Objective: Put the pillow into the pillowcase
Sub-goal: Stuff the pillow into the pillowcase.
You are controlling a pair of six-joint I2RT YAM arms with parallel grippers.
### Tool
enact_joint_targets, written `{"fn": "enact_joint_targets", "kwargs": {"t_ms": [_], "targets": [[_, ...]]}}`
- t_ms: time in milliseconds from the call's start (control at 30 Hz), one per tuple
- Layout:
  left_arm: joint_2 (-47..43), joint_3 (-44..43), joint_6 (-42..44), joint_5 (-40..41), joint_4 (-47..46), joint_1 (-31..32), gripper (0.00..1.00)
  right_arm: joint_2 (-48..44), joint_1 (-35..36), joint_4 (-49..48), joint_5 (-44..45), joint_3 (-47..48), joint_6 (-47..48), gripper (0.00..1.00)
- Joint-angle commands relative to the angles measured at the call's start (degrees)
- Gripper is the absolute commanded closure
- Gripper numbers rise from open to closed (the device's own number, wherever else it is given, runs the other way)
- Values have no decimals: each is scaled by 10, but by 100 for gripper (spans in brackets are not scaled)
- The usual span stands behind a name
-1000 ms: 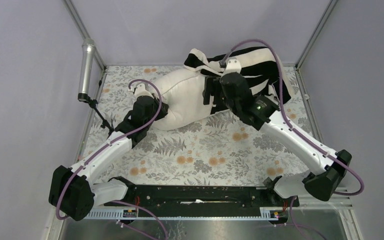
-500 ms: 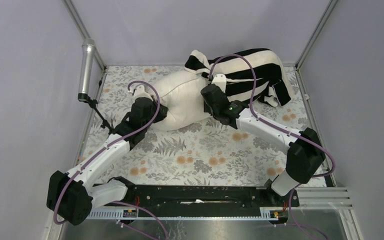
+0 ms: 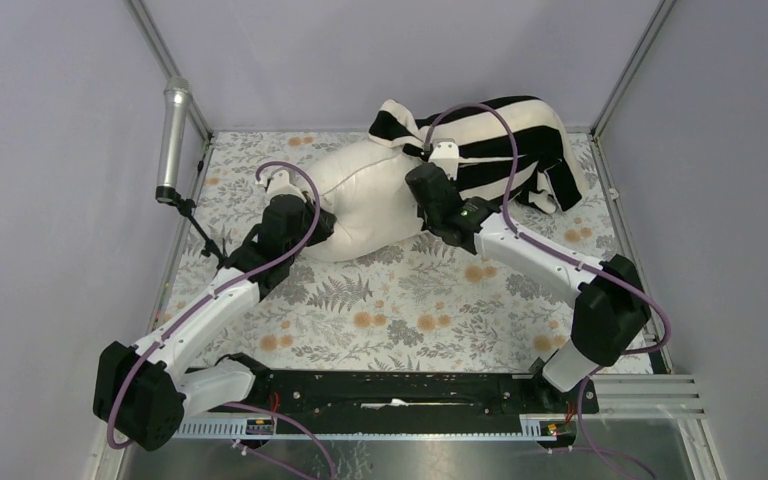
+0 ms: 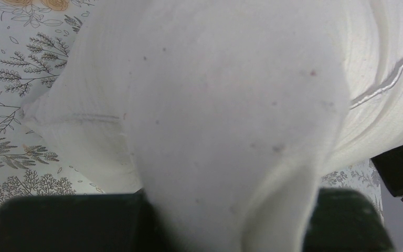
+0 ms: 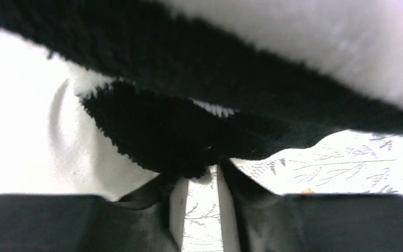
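Nothing here can be read. No words, numbers or logos show on the pillow [image 3: 360, 195], the striped pillowcase [image 3: 520, 125] or the flower-printed counter [image 3: 410, 310].

The pillow [image 3: 365, 195] lies on the table's [image 3: 410, 300] far half, right end in the pillowcase [image 3: 510, 140]; my left gripper [image 4: 228, 215] meets its left end, my right gripper [image 5: 202, 178] the pillowcase's opening.
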State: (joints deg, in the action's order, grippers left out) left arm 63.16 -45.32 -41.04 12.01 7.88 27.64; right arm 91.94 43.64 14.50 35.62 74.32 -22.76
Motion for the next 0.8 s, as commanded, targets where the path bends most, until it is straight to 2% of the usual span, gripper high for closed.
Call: {"fn": "enact_joint_targets", "kwargs": {"t_ms": [0,100,167,333,400,500,600,667,767], "targets": [[1,-12,6,-6,4,0,100,9,-9,21,50,70,15,83],[5,-13,12,-10,3,0,100,11,9,76,53,134,22,100],[9,-14,11,-8,3,0,100,16,51,119,51,190,22,100],[29,-39,9,-9,-4,20,100,48,239,132,24,285,21,100],[29,-53,7,-1,-4,32,100,72,251,161,1,311,-3,100],[14,-67,-6,2,-1,52,100,64,216,148,-32,278,-12,100],[3,-83,-20,4,13,82,100,33,135,124,-112,241,-26,100],[1,-95,-37,14,26,108,100,25,82,122,-127,242,-22,100],[4,-114,-71,15,27,154,100,45,1,127,-210,282,-31,100]]}}
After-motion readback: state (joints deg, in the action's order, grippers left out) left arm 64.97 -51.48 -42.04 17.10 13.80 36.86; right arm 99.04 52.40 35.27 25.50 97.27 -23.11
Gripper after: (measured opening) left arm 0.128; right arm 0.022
